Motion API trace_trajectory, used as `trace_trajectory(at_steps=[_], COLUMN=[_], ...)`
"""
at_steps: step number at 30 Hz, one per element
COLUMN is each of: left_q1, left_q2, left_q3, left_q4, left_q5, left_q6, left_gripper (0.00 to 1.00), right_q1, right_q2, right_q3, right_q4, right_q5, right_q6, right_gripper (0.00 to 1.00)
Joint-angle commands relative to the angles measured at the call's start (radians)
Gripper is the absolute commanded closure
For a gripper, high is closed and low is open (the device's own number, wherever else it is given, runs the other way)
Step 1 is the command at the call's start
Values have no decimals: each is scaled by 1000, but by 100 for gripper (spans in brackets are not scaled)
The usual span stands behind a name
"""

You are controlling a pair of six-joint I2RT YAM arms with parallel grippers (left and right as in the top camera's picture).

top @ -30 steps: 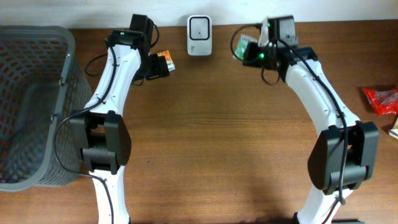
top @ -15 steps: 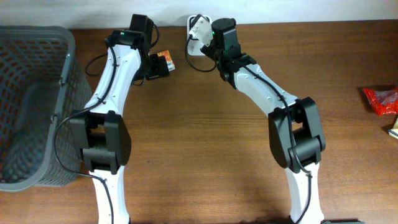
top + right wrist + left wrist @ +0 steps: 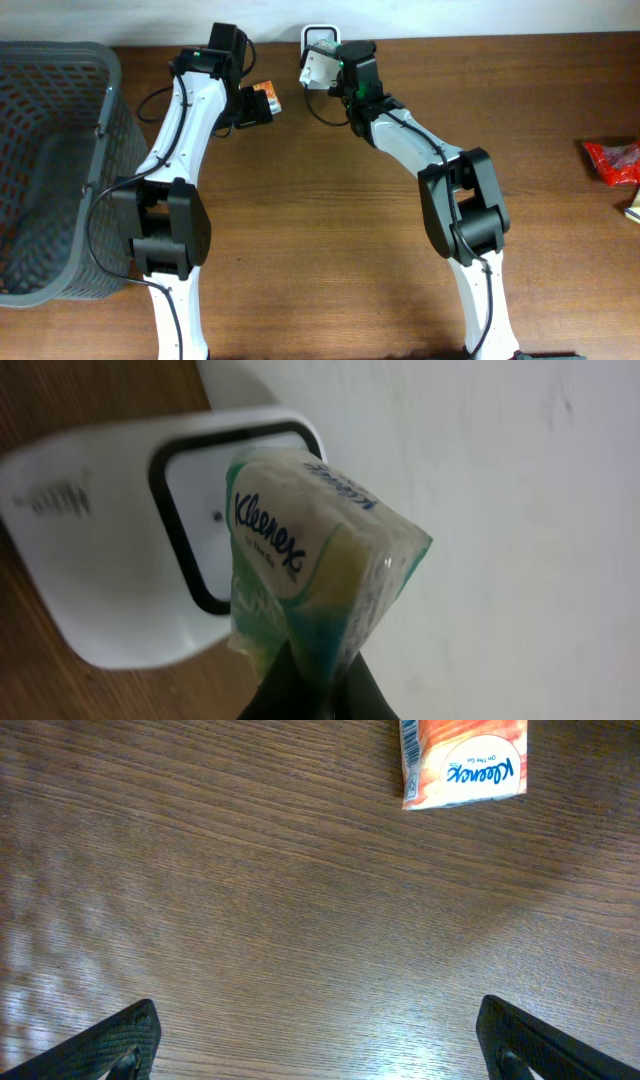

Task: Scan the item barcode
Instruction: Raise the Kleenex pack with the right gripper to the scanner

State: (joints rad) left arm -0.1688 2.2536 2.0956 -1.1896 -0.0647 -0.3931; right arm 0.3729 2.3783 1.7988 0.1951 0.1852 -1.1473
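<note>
Pinching a green tissue pack [image 3: 305,575] by its lower edge, the right gripper [image 3: 316,682] is clamped tight; the pack stands just above its fingers, directly before the white scanner [image 3: 105,585]. The left gripper [image 3: 320,1042] hangs spread wide over the table [image 3: 250,900], holding nothing, an orange tissue pack [image 3: 462,760] lying ahead, apart.

Soft, even light; pale glare on the table [image 3: 70,980] at left; Kleenex pack [image 3: 300,575] sharp, scanner [image 3: 100,590] behind blurred.
</note>
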Motion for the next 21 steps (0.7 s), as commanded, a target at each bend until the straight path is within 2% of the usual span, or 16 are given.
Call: trace_trajectory(at_steps=[1, 3, 7, 8, 12, 15, 18, 19, 21], left_q1=[0, 0, 0, 0, 0, 0, 0, 0, 0], left_q2=[-8, -8, -8, -8, -8, -8, -8, -8, -8], left_q3=[2, 2, 2, 2, 2, 2, 2, 2, 2], left_q4=[-1, -1, -1, -1, -1, -1, -1, -1, -1], left_q5=[-11, -11, -11, -11, -11, -11, -11, -11, -11], left_q6=[5, 5, 5, 5, 5, 5, 5, 5, 5], left_gripper=[1, 1, 1, 1, 1, 1, 1, 1, 1], right_q1=[-10, -10, -8, -8, -8, -9, -9, -9, -35], right_q2=[11, 11, 11, 11, 38, 82, 81, 81, 51], right_q3=[8, 8, 29, 73, 101, 101, 147, 186, 259], right_q4=[32, 117, 135, 142, 62, 90, 106, 84, -24], right_q5=[34, 33, 32, 21, -77, -45, 27, 75, 108], right_q6=[-17, 46, 67, 114, 238, 343, 349, 413, 711], right_gripper=[96, 96, 96, 96, 96, 96, 96, 96, 96])
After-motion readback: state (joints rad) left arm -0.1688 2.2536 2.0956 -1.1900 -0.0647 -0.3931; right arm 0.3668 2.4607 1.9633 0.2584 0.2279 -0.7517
